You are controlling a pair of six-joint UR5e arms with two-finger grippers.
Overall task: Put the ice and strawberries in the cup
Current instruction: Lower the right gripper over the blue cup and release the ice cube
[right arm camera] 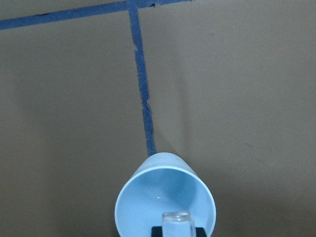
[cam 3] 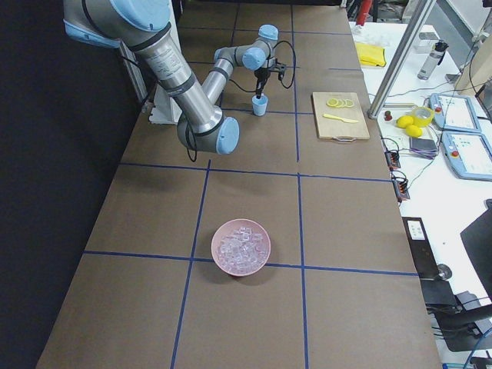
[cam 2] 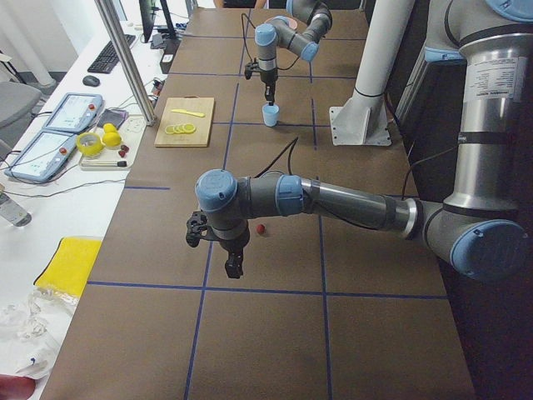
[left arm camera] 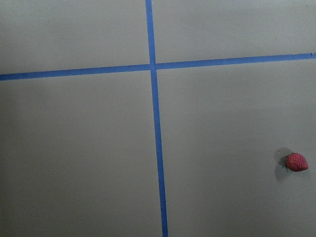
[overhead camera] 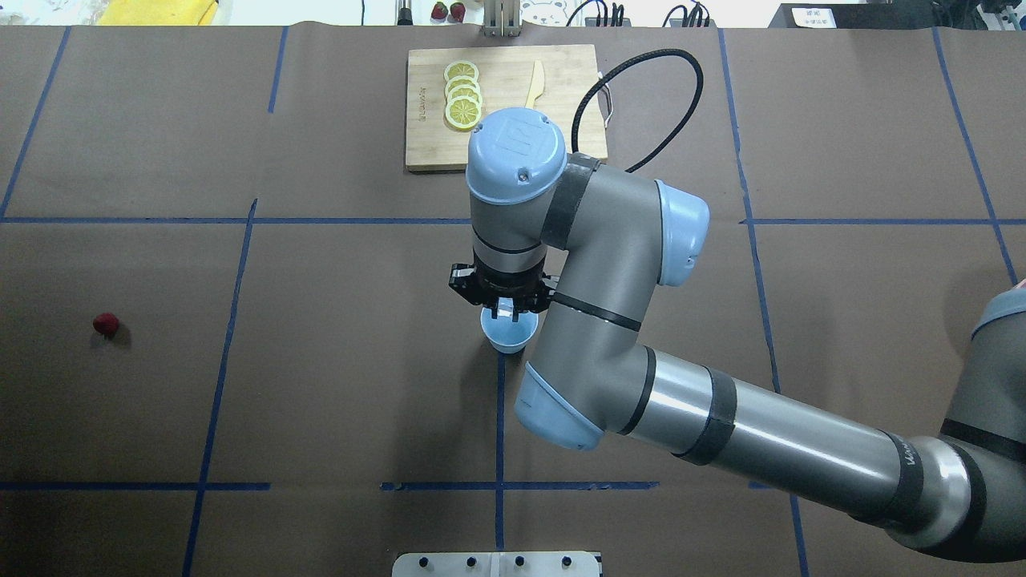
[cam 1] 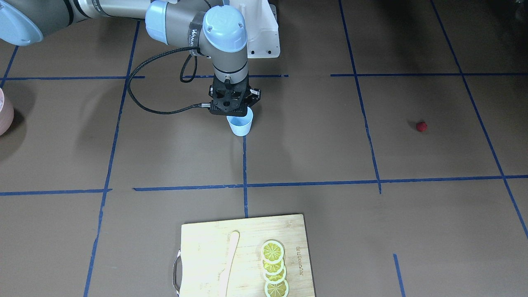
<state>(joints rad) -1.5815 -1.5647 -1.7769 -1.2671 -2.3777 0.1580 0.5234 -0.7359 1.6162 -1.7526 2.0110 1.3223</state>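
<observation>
- Ice (right arm camera: 177, 218): one clear cube is pinched between the closed-in fingers of the right gripper (overhead camera: 502, 308), just above the cup's mouth and near its rim.
- Cup (right arm camera: 165, 197): light blue and upright at mid-table, at the end of a blue tape line, directly under the right gripper. The fingers do not touch it.
- Bowl (cam 3: 241, 247): pink, holding a heap of more ice. It stands well apart from the cup, toward the table's end on the robot's right.
- Strawberry (overhead camera: 106, 324): lies alone on the brown table on the robot's left side, well apart from the cup and from the right gripper.
- Left gripper (cam 2: 232, 265): hangs pointing down above the table near the strawberry, not over it. The berry sits at the right edge of the left wrist view. How far this gripper is open cannot be told.
- Board (overhead camera: 433, 144): wooden, at the table's far edge, carrying lemon slices (overhead camera: 463, 94) and a pale knife (overhead camera: 535, 84).
</observation>
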